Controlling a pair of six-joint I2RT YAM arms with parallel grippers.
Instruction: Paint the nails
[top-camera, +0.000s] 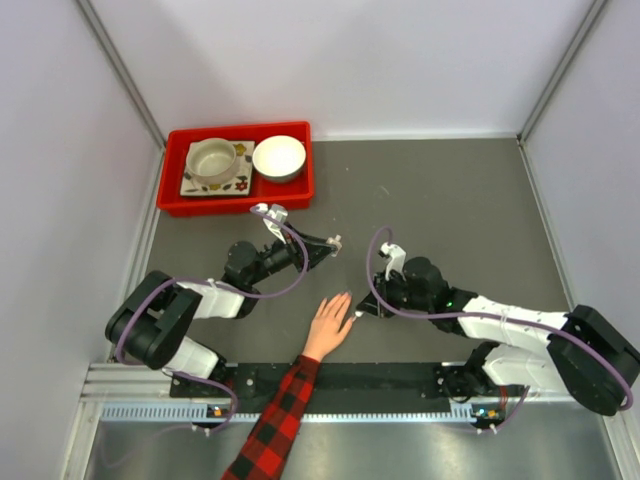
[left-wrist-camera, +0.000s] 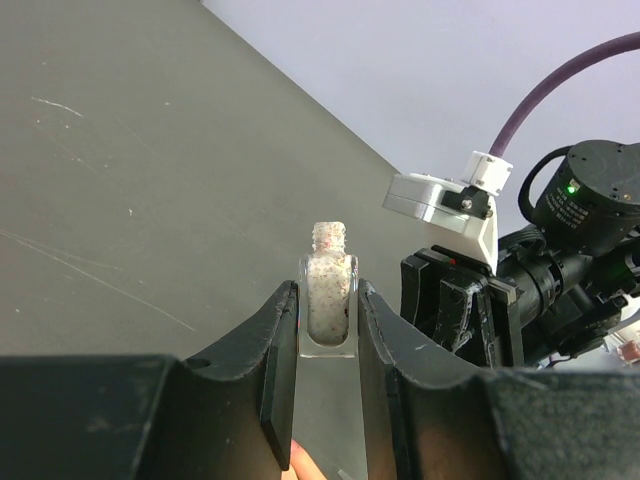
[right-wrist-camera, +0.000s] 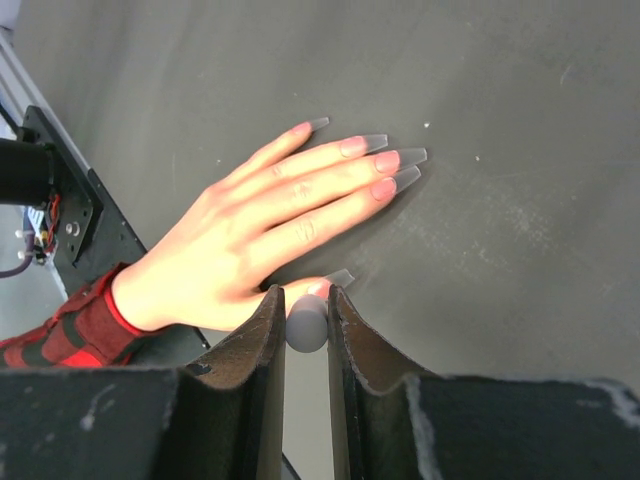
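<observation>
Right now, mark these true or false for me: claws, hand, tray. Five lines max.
1. The left claw is shut on a small bottle. True.
2. That bottle is capped. False: its neck is open.
3. The hand lies palm down on the table. True.
4. The right claw is empty. False: it is shut on a small grey ball beside the hand.
5. The red tray is empty. False: it holds a white bowl and a cup.
</observation>
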